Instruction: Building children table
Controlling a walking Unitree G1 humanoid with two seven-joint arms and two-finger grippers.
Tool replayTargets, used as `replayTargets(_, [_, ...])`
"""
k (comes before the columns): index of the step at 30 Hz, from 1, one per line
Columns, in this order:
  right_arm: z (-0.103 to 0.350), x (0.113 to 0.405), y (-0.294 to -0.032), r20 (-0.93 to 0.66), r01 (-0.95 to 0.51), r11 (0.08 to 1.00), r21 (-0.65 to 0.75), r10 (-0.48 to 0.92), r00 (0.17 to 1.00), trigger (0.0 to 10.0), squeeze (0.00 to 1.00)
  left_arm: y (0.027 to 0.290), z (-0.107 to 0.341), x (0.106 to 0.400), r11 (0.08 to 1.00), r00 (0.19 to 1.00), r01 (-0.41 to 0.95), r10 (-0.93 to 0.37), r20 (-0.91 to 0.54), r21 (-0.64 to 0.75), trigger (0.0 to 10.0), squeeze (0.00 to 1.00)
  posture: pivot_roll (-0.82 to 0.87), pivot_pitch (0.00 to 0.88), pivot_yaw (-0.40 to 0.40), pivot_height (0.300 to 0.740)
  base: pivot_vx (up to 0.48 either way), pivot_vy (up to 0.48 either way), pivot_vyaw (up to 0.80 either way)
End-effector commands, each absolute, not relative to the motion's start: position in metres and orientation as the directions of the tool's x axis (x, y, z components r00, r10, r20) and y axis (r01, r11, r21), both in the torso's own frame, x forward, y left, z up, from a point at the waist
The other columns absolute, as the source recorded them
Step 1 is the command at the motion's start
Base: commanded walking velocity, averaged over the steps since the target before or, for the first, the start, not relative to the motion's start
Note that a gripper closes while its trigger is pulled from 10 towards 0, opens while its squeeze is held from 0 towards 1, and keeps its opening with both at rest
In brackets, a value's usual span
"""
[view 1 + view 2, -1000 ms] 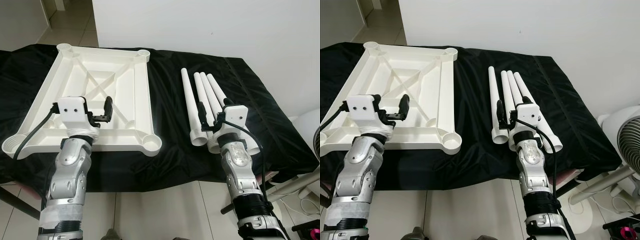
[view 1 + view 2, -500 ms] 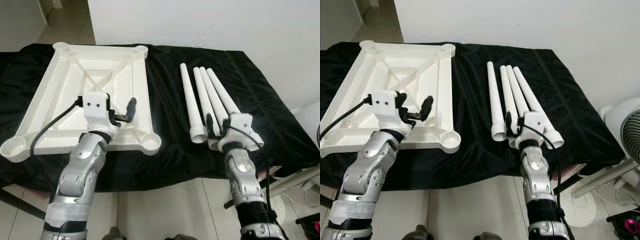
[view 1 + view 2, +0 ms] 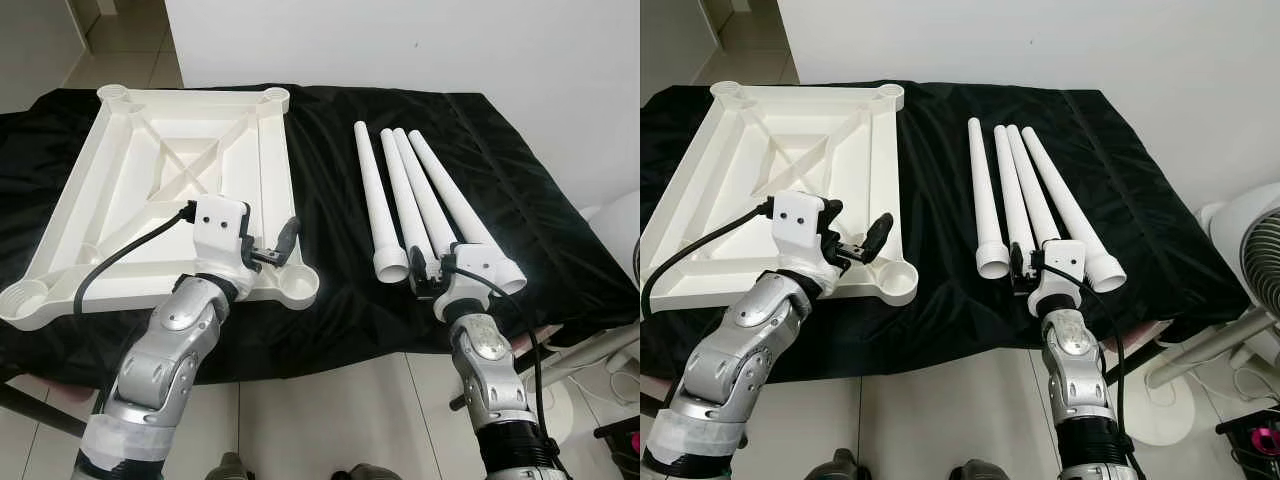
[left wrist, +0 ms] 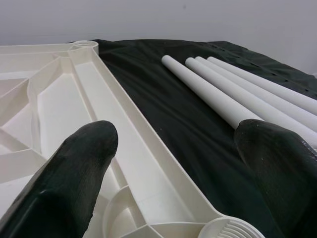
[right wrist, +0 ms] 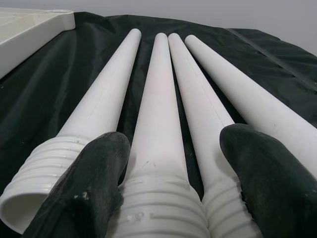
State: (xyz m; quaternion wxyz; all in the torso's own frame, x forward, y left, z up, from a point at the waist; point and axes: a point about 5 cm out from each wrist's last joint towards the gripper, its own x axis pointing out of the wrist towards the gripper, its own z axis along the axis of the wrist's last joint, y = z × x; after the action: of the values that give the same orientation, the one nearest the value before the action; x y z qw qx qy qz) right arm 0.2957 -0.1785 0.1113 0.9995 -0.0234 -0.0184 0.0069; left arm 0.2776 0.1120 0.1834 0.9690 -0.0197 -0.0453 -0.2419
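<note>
- White plastic dominates the scene: an upturned children's table top (image 3: 170, 190), ribs and corner sockets facing up, lies on the black cloth (image 3: 330, 290) that covers the tabletop, toward 10 o'clock from the robot.
- Four white table legs (image 3: 420, 205) lie side by side on the cloth at about 1 o'clock, touching or nearly touching one another, their threaded ends toward the robot and their tips pointing to 12 o'clock.
- At 11 o'clock, the left gripper (image 3: 272, 246) hovers over the near right corner of the table top, beside the round threaded socket (image 3: 297, 286); its black fingers (image 4: 74, 168) are spread wide and grasp nothing.
- At 1 o'clock, the right gripper (image 3: 1030, 268) sits at the threaded ends of the legs; its fingers (image 5: 94, 183) stand wide, straddling the two middle legs, without closing on them.
- Beyond the cloth at 12 o'clock rises a plain white wall (image 3: 400, 40); a white standing fan (image 3: 1250, 240) shows at 3 o'clock, and pale floor tiles (image 3: 300, 420) at 6 o'clock.
</note>
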Motion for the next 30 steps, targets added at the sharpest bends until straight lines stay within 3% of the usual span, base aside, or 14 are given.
replayTargets(1, [0.092,0.290,-0.181,-0.070,-0.019,1.000,-0.016,0.018,0.997,10.0,0.00,0.102,0.183,0.269,0.768,0.764,0.641,-0.639,0.087,0.010,10.0,0.00,-0.03,0.069,-0.011,0.740,0.000,0.000,0.00])
replayTargets(11, [0.095,0.296,-0.177,-0.095,-0.068,0.998,-0.017,0.066,0.993,10.0,0.00,0.106,0.187,0.270,0.779,0.775,0.627,-0.625,0.092,0.015,10.0,0.00,-0.02,0.063,-0.015,0.740,0.000,0.000,0.00])
replayTargets(15, [0.094,0.295,-0.165,-0.130,-0.220,0.952,-0.213,0.196,0.972,10.0,0.00,0.108,0.188,0.272,0.792,0.790,0.610,-0.605,0.100,-0.023,10.0,0.00,-0.02,0.061,-0.018,0.740,0.000,0.000,0.00])
replayTargets(20, [0.089,0.294,-0.168,-0.169,-0.233,0.921,-0.312,0.187,0.968,10.0,0.00,0.109,0.188,0.272,0.801,0.799,0.598,-0.593,0.103,-0.035,10.0,0.00,-0.02,0.060,-0.025,0.740,0.000,0.000,0.00])
replayTargets(24, [0.088,0.293,-0.170,-0.168,-0.213,0.937,-0.278,0.171,0.971,10.0,0.00,0.109,0.188,0.271,0.797,0.795,0.603,-0.598,0.103,-0.035,10.0,0.00,-0.02,0.062,-0.024,0.740,0.000,0.000,0.00])
replayTargets(30, [0.084,0.289,-0.169,-0.137,-0.130,0.990,-0.062,0.120,0.983,10.0,0.00,0.106,0.190,0.269,0.780,0.778,0.626,-0.620,0.103,-0.029,10.0,0.00,-0.02,0.064,-0.022,0.740,0.000,0.000,0.00])
